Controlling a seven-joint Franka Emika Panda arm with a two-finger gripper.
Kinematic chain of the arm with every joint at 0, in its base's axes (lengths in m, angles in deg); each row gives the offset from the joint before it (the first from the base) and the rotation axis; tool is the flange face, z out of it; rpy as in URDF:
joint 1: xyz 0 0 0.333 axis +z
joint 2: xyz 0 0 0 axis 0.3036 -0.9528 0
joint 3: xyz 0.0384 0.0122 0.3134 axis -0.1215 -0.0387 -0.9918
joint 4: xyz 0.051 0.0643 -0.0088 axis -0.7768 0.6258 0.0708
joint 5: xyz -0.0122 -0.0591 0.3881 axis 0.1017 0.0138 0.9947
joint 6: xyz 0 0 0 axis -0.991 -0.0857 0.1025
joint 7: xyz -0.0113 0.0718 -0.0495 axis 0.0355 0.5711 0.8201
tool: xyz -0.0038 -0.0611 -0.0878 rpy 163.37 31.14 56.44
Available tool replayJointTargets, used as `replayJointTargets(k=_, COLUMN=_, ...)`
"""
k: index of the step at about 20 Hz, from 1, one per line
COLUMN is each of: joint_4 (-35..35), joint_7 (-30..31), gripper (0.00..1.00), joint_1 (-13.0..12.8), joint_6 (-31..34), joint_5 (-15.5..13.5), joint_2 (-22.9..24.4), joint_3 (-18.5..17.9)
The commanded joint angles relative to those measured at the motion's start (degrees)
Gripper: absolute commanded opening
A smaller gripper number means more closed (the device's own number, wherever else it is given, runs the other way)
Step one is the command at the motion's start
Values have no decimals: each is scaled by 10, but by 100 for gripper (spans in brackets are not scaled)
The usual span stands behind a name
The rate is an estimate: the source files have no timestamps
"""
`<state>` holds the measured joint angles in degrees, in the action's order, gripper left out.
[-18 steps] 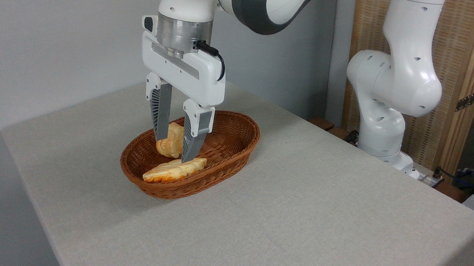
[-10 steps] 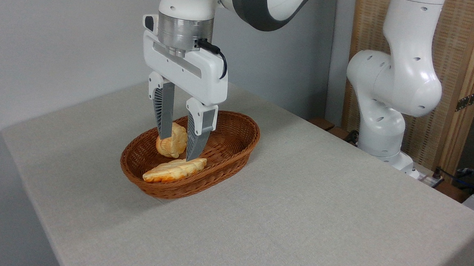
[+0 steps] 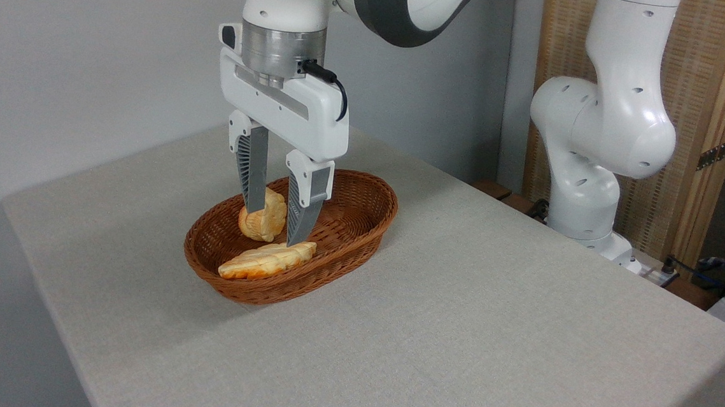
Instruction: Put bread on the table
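inside the wicker basket (image 3: 362,213), the pincer (image 3: 273,226) is open near the bread (image 3: 266,217) above a flat loaf (image 3: 263,260).

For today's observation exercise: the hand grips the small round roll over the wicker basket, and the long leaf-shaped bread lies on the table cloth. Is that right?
Not quite. The camera view shows the leaf-shaped bread lying inside the basket, not on the table cloth. The hand does not grip the roll either.
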<state>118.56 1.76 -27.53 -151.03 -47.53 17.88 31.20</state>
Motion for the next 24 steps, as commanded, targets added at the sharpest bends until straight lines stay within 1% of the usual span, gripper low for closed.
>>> replayJointTargets(k=1, joint_4=-11, joint_7=7, gripper=100, joint_1=-2, joint_6=18, joint_5=-2, joint_2=-2, joint_3=-1)
replayJointTargets(k=5, joint_4=-11, joint_7=5, gripper=100, joint_1=-2, joint_6=36, joint_5=-2, joint_2=-2, joint_3=1)
replayJointTargets(k=24, joint_4=-6, joint_7=5, gripper=100, joint_1=-6, joint_6=35, joint_5=-3, joint_2=5, joint_3=-1)
